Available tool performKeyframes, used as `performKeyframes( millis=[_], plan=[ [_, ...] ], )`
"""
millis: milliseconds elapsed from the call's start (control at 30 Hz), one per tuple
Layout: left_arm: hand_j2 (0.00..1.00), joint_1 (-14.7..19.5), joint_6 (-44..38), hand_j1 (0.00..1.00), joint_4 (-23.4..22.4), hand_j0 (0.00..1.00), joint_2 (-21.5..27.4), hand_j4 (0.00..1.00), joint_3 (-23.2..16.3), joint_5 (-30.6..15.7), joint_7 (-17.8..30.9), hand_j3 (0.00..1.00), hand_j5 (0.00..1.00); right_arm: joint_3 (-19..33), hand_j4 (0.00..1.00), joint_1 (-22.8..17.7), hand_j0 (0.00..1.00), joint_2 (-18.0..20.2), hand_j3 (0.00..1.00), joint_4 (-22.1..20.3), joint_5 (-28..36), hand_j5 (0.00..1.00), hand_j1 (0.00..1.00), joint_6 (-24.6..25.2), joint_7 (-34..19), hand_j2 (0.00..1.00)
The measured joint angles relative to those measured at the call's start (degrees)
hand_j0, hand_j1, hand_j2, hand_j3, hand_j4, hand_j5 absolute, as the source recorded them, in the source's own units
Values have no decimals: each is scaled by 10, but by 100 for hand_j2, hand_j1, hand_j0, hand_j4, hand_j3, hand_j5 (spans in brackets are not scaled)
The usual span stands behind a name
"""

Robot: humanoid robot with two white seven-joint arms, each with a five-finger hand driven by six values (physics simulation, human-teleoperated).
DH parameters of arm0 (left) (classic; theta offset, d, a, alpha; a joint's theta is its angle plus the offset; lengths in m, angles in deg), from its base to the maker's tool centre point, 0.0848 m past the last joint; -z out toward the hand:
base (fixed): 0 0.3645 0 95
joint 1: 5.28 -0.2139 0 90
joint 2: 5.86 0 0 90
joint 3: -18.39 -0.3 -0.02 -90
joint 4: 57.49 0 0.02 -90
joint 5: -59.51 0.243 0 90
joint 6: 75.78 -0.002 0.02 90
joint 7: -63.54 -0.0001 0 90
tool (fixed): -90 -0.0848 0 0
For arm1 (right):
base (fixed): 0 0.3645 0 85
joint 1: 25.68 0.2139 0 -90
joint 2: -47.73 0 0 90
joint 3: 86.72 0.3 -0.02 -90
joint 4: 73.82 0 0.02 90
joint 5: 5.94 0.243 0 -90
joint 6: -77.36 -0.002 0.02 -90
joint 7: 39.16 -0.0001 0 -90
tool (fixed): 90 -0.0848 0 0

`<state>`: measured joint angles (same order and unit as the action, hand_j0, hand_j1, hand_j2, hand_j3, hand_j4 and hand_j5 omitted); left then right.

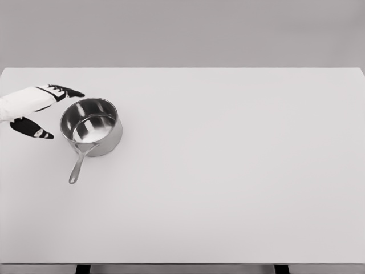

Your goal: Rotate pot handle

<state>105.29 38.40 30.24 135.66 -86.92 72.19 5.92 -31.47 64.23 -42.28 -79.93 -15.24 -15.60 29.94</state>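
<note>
White tabletop fills most of our view under a grey backdrop. We see the steel pot upright near the table's left side, its handle running from the near rim toward us and slightly left. Our left hand sits just left of the pot, fingers spread wide, holding nothing, apart from the rim.

No text, label or number can be read anywhere; the pot seems unmarked.
</note>
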Motion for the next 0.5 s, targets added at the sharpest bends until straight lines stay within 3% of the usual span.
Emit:
performKeyframes(
  millis=[233, 433, 500],
  plan=[
    [100, -1, 21, 100, 11, 100, -2, 100, -4, 3, 8, 100, 100, 0, 100, -10, 100, 0, 100, 2, 0, 100, 100, 1, 0, 100],
    [100, -2, 74, 100, 92, 100, -1, 100, -5, -24, 23, 100, 100, 0, 100, -10, 100, 0, 100, 2, 0, 100, 100, 1, 0, 100],
    [100, 24, 91, 100, 112, 100, 0, 100, -18, -42, 25, 100, 100, 0, 100, -10, 100, 0, 100, 2, 0, 100, 100, 1, 0, 100]
  ],
)
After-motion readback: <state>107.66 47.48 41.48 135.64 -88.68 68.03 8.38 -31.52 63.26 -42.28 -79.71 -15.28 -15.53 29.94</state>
